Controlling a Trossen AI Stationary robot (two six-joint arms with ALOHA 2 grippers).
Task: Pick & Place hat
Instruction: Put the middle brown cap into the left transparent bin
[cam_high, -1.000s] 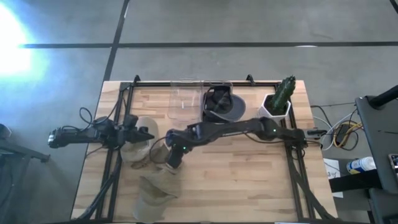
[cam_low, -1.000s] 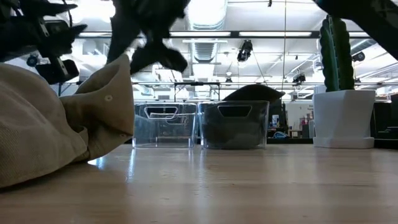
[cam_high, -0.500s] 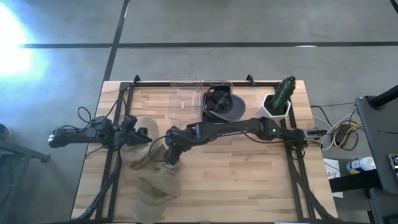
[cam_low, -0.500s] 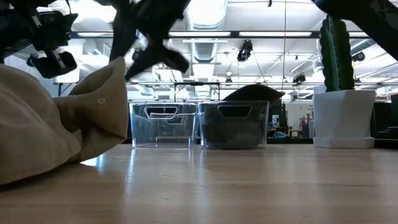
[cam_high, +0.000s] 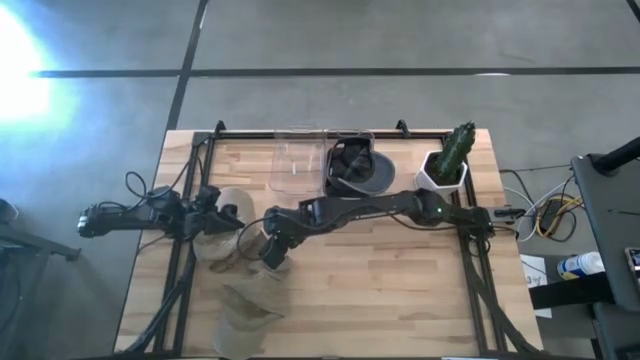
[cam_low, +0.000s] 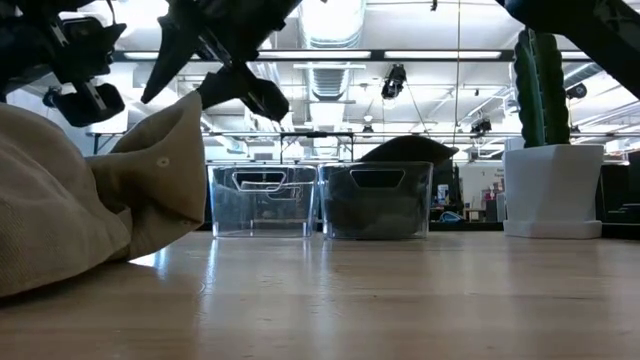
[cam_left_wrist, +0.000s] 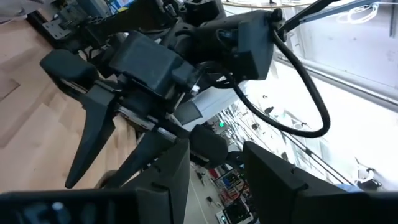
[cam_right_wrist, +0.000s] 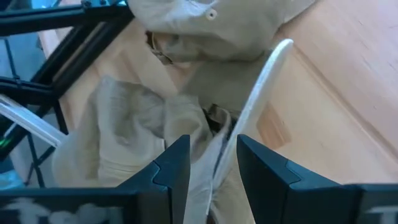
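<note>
Two grippers meet at the desk's left edge. Your right gripper (cam_high: 270, 252) hangs above the tan hats (cam_high: 245, 300) with its fingers (cam_low: 240, 95) partly open, holding nothing. Your left gripper (cam_high: 222, 218) sits just beside it over another tan hat (cam_high: 225, 240), fingers parted and empty. Farther off, along the back edge, you have a clear bin (cam_high: 297, 160), a bin holding a dark hat (cam_high: 355, 168), and a potted cactus (cam_high: 450, 158).
</note>
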